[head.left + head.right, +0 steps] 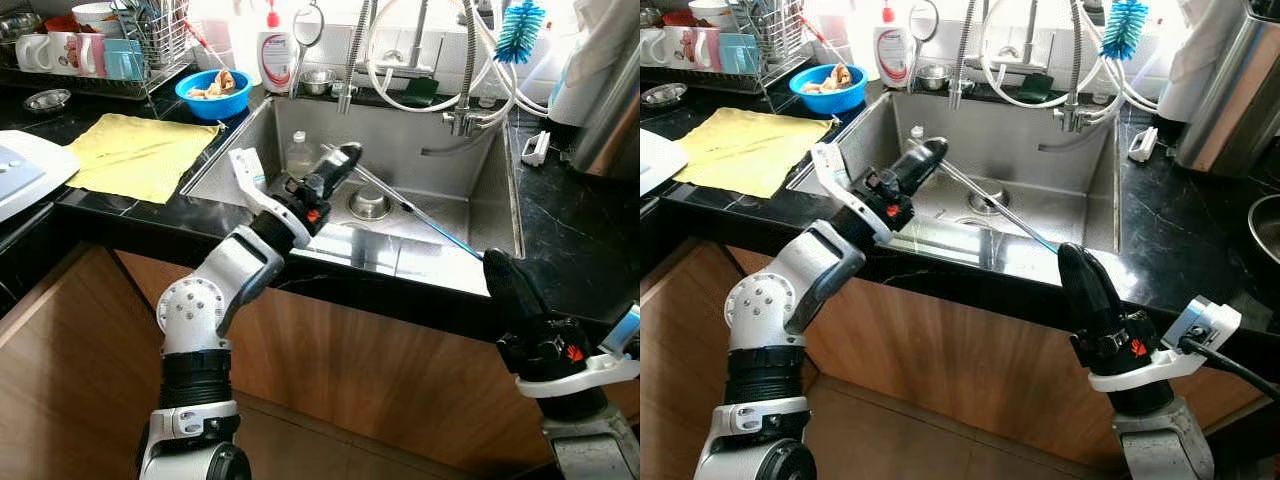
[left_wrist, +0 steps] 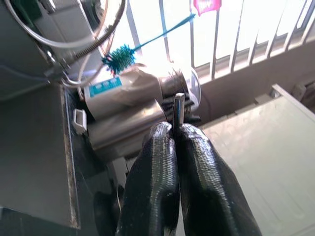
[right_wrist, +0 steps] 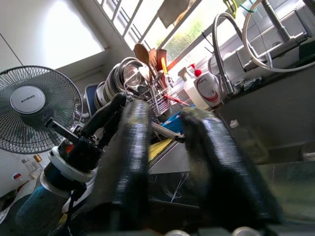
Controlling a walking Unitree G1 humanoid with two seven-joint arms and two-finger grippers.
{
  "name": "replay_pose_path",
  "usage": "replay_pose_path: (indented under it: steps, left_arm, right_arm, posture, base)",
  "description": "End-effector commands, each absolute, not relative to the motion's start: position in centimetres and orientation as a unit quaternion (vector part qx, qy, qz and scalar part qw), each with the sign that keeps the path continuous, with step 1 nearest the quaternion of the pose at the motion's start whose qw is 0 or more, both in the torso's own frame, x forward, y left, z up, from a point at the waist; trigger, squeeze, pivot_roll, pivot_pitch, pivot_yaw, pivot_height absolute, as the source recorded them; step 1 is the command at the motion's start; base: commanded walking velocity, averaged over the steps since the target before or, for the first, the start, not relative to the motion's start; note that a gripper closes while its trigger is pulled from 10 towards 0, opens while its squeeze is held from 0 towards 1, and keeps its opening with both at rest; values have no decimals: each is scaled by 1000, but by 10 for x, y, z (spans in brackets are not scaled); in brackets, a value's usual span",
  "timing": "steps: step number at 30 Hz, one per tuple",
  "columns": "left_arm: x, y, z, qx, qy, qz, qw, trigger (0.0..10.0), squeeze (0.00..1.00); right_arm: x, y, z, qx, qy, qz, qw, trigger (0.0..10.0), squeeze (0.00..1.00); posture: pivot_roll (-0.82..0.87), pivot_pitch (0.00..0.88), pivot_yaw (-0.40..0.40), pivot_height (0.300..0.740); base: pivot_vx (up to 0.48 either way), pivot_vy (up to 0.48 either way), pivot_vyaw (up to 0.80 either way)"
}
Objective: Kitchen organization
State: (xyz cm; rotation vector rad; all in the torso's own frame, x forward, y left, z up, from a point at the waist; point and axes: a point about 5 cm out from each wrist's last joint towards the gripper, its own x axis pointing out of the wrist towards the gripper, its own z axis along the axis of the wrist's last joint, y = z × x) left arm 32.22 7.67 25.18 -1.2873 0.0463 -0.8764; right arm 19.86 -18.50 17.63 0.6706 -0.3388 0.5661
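Note:
A long thin metal utensil [image 1: 420, 215] with a blue stretch near its far end slants across the steel sink [image 1: 400, 130]. My left gripper [image 1: 345, 155] is shut on its near end above the sink's left half. In the left wrist view the flat metal end [image 2: 178, 105] sticks out between the closed fingers [image 2: 157, 167]. My right gripper [image 1: 1080, 265] hovers at the counter's front edge by the sink's right front corner, close to the utensil's blue tip. Its fingers [image 3: 135, 147] stand apart, holding nothing.
A clear plastic bottle [image 1: 298, 152] and the drain [image 1: 369, 204] are in the sink. A yellow cloth [image 1: 140, 152], a blue bowl [image 1: 213, 95] and a dish rack with mugs [image 1: 90, 50] lie to the left. A steel pot [image 1: 610, 120] stands on the right.

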Motion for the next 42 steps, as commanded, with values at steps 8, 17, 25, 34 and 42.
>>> replay_pose_path:
  steps: [8, 17, 25, 34, 42]
  left_arm:
    - [329, 80, 254, -617, 10, -362, 698, 0, 0]
    - [347, 100, 252, -619, -18, -265, 739, 0, 0]
    - [363, 117, 244, -503, -49, -151, 849, 10000, 0]
    - [368, 112, 243, -378, -89, -109, 915, 10000, 0]
    - [370, 113, 218, -537, -26, -80, 839, 10000, 0]
  right_arm:
    - [200, -191, 173, 315, -160, 254, 900, 10000, 1000]
    - [206, -201, 164, 303, -140, 201, 921, 10000, 0]
    - [206, -204, 165, 290, -140, 181, 930, 10000, 0]
    - [209, -200, 172, 270, -143, 172, 937, 10000, 0]
    - [217, -193, 190, 222, -155, 140, 953, 10000, 0]
  posture:
    - [-2, 24, 14, 740]
    - [-2, 10, 16, 740]
    - [-5, 0, 16, 740]
    - [-9, 2, 18, 740]
    - [-16, 21, 19, 740]
  base:
    - [0, 0, 0]
    - [0, 0, 0]
    - [0, 0, 0]
    - [0, 0, 0]
    - [0, 0, 0]
